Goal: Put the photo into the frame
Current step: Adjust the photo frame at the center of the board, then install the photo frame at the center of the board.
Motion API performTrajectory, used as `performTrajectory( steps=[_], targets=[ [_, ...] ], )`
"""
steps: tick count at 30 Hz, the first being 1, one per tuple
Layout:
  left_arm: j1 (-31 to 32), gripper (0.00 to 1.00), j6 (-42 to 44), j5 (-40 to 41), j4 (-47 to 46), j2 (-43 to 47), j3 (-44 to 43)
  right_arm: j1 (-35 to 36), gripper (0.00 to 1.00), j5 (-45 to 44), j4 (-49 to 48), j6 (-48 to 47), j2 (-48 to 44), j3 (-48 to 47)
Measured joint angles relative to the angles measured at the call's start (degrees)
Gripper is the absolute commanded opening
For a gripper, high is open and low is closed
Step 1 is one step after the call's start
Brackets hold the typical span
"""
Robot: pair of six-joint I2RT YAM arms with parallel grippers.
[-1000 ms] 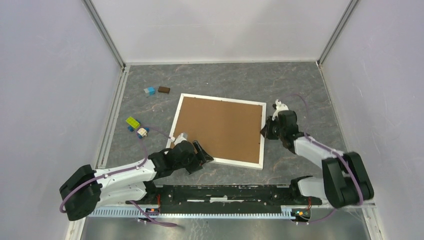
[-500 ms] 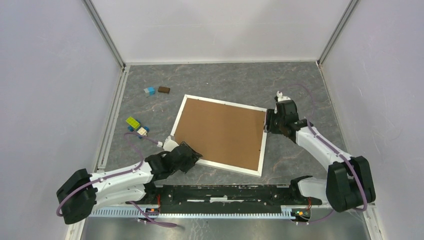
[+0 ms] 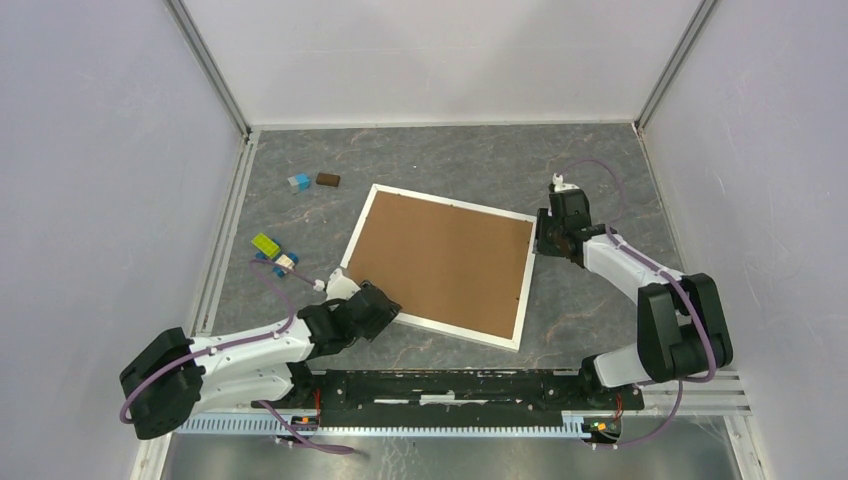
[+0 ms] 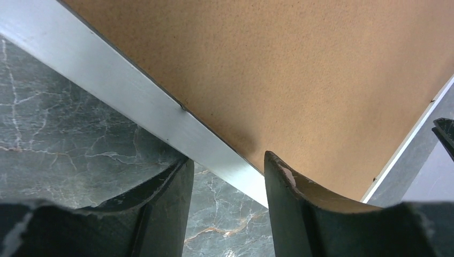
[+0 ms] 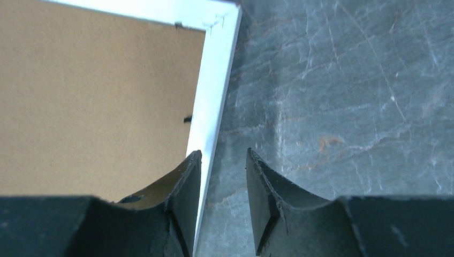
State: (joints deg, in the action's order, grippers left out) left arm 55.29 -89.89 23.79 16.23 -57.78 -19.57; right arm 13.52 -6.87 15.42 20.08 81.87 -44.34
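The left gripper (image 4: 225,160) stands parted astride the near rail of the frame (image 4: 123,85). The right gripper (image 5: 224,155), narrowly parted, straddles its right rail.

Left arm (image 3: 245,350): white links, bulky black joints.
Right arm (image 3: 620,268): same white and black.
Cables (image 3: 590,163): purple, looping along each arm.
Left end effector (image 4: 226,160): matte black curved fingers, worn edges.
Right end effector (image 5: 222,152): black fingers, scuffed tips.
Base rail (image 3: 450,385): black.
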Motion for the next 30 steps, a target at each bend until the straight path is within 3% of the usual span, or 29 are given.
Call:
performTrajectory(
  steps=[14,30],
  targets=[
    [0.07,0.56,0.00,3.39,0.37,1.60,1.27,-5.29,0.38,12.31,-10.54,0.26,3.50,1.05],
    [0.09,0.56,0.00,3.63,0.46,1.42,1.20,-5.79,0.34,14.40,-12.72,0.61,5.70,2.71]
  ],
)
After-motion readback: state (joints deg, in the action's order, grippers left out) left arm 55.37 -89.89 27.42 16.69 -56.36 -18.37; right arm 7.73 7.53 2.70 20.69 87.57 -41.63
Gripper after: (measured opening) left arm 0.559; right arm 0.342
